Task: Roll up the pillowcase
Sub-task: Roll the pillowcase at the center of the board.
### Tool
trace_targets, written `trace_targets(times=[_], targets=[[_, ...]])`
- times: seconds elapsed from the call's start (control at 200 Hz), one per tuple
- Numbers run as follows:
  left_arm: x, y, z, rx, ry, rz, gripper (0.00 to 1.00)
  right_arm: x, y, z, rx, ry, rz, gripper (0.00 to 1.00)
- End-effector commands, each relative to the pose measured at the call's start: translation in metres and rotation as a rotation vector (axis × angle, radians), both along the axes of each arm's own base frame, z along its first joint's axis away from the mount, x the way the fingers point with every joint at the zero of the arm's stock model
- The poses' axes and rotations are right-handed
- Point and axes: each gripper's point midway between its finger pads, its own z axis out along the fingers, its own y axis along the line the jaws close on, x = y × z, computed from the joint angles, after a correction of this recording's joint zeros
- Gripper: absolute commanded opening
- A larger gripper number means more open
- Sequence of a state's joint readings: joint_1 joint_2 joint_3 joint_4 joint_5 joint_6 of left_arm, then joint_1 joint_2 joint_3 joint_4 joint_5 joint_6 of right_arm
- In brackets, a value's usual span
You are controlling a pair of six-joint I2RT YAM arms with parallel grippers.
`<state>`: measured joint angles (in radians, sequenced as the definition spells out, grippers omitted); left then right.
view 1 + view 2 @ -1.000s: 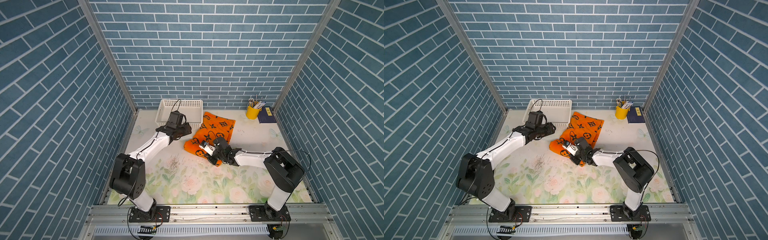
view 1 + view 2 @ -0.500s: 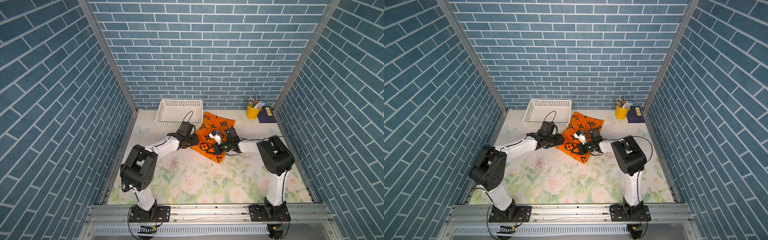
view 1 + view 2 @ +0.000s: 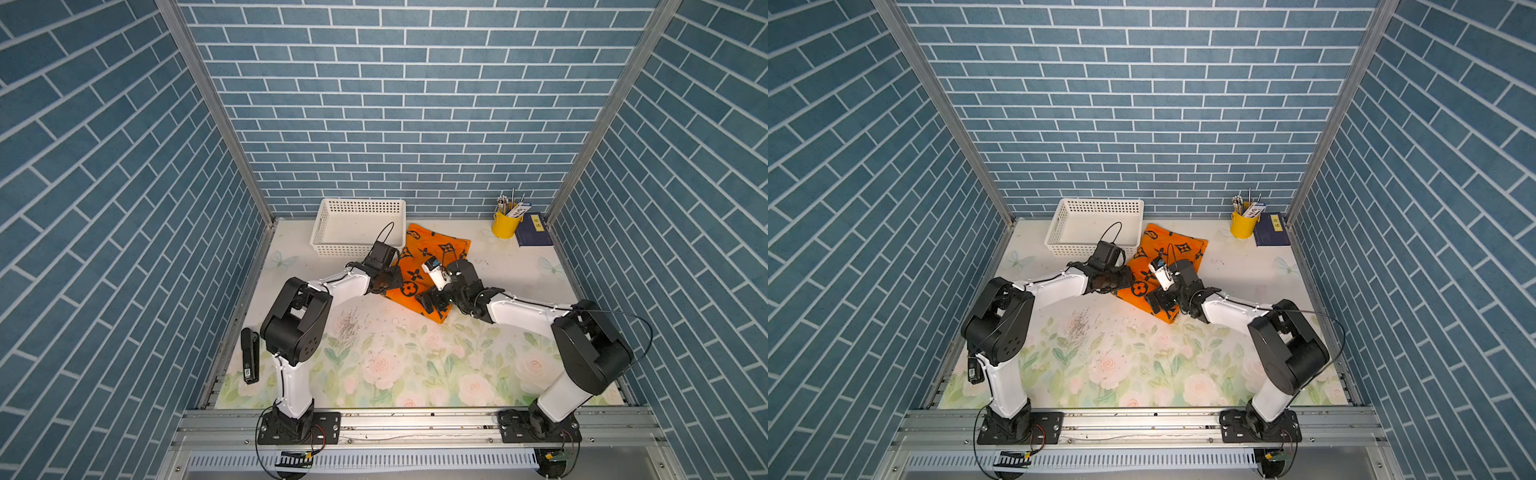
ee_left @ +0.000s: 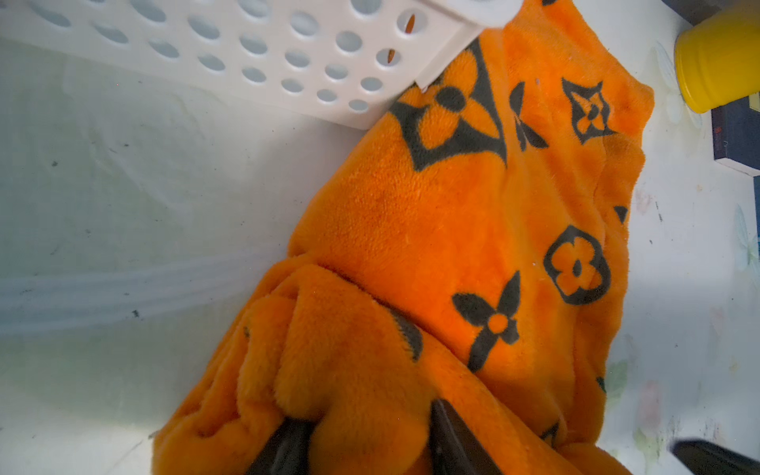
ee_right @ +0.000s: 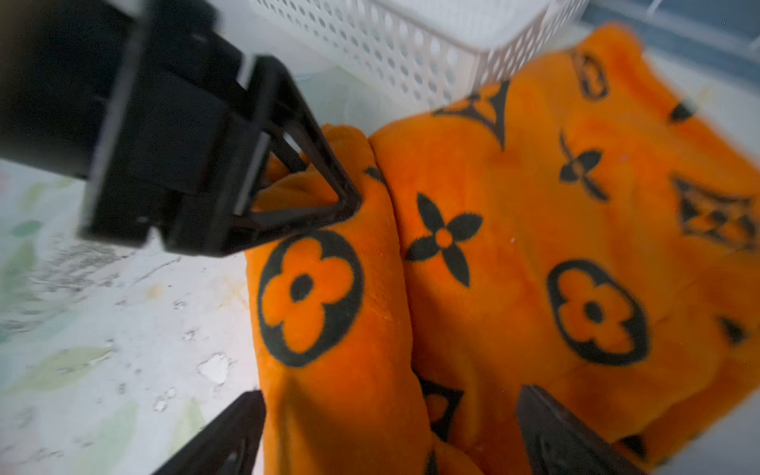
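Observation:
The orange pillowcase (image 3: 436,253) (image 3: 1177,251) with black flower motifs lies beside the basket, its near part rolled into a thick tube (image 5: 329,312). My left gripper (image 3: 395,280) (image 3: 1128,283) (image 4: 370,446) is part open around the bunched left end of that roll, with fabric bulging between its fingers (image 4: 456,444). The left gripper (image 5: 312,193) also shows in the right wrist view, around the roll's end. My right gripper (image 3: 432,302) (image 3: 1163,302) (image 5: 390,436) stands wide open over the roll's other end, which lies between its fingers (image 5: 222,440).
A white perforated basket (image 3: 357,206) (image 3: 1100,204) (image 4: 246,53) (image 5: 411,45) stands at the back, touching the pillowcase's corner. A yellow pen cup (image 3: 505,227) (image 4: 719,61) and a dark blue book (image 3: 534,235) sit at the back right. The floral table cover (image 3: 395,357) spreads in front.
The left gripper came from the basket side onto the roll's left end and stays part open around it. The right gripper's jaws went from shut to wide open, and the arm drew back slightly.

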<state>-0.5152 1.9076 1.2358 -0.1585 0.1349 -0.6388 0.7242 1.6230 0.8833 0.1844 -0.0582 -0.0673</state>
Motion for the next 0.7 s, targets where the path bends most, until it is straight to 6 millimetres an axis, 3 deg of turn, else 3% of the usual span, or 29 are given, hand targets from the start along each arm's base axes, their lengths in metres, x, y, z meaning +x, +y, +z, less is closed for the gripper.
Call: trace_targets(times=[0.0, 0.19, 0.345, 0.415, 0.485, 0.615, 0.695], targets=[[-0.015, -0.004, -0.026, 0.021, 0.078, -0.028, 0.51, 0.005, -0.005, 0.007, -0.233, -0.276, -0.004, 1.00], [-0.016, -0.003, -0.026, 0.024, 0.078, -0.030, 0.51, -0.004, 0.029, -0.014, -0.375, -0.361, 0.114, 0.99], [-0.016, -0.003, -0.024, 0.024, 0.075, -0.028, 0.51, -0.001, 0.030, -0.040, -0.463, -0.360, 0.136, 0.82], [-0.016, -0.004, -0.022, 0.020, 0.071, -0.029, 0.51, -0.003, 0.028, -0.053, -0.486, -0.339, 0.151, 0.67], [-0.014, -0.002, -0.017, 0.023, 0.065, -0.026, 0.51, -0.008, 0.028, -0.060, -0.484, -0.304, 0.169, 0.43], [-0.008, 0.008, 0.009, 0.011, 0.018, -0.001, 0.52, -0.025, 0.034, -0.065, -0.419, -0.199, 0.213, 0.09], [-0.002, 0.023, 0.029, 0.002, -0.014, 0.035, 0.54, -0.040, 0.039, -0.070, -0.376, -0.112, 0.249, 0.02]])
